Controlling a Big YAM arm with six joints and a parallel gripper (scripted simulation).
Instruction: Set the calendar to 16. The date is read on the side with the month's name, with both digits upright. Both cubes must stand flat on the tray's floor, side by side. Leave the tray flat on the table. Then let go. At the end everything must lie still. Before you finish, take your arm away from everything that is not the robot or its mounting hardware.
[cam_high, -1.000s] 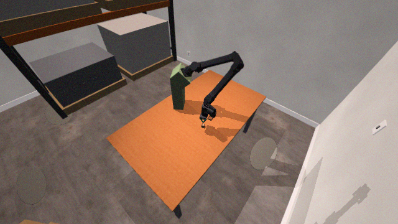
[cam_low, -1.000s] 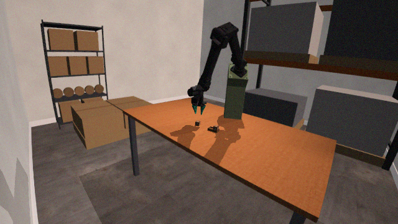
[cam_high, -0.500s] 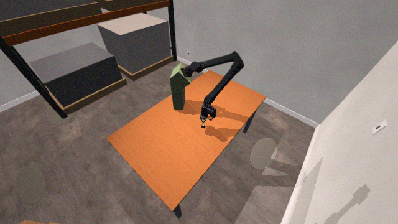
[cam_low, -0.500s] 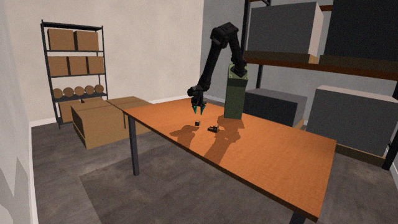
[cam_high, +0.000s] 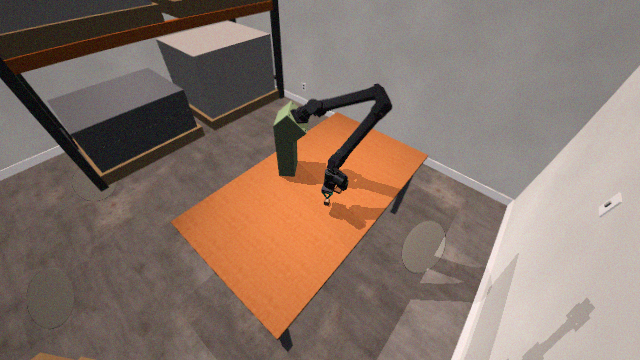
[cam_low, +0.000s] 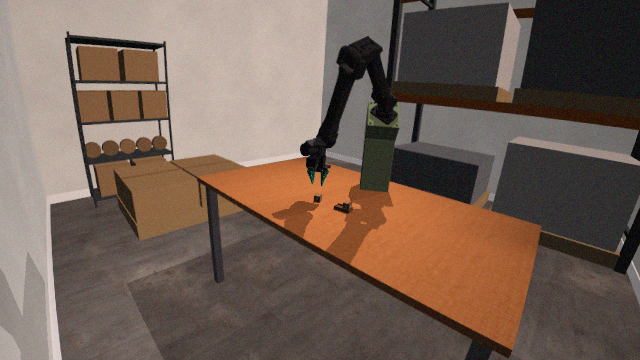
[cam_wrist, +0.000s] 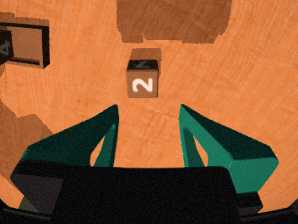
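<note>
Arm folds down at frame centre, end effector pointing straight down, fingers half spread and empty, poised above the cube on the desk.

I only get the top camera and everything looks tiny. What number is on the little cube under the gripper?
Observer: The wrist view shows a 2 on the face of the cube that is turned up.
Operator: Is the gripper holding it?
Observer: No. In the exterior view the gripper hangs above the cube, with its fingers apart and nothing between them.
Operator: Where's the tray?
Observer: The tray sits on the table beside the cube, not touching it, on the side nearer the green pedestal.
</note>
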